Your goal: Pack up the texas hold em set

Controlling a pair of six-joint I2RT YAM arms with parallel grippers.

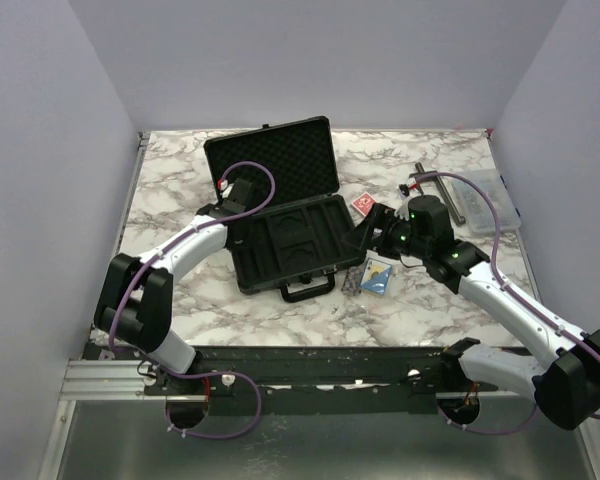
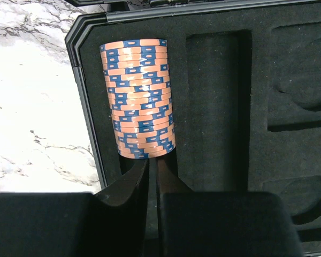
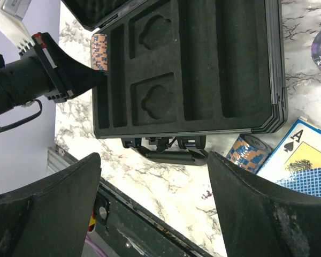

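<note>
Left end effector [image 2: 152, 168] pressed together; right end effector [image 3: 154, 160] spread, empty.
Left tips sit at the near end of an orange-and-blue chip stack [image 2: 139, 99] lying in the leftmost slot of the black foam-lined case [image 1: 290, 240], middle of the table [image 1: 180, 300], lid up toward the far edge; red deck [image 1: 362, 204], blue deck [image 1: 378, 277], loose chip stack [image 3: 247, 151] just right of it; chips likely dense, apt to fan apart: squeeze end-to-end; decks light, slick: grip across narrow sides.

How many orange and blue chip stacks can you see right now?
2. One stack lies in the leftmost slot of the case, at the left gripper; the other stack lies on the table beside the blue card deck. Others may be hidden.
</note>
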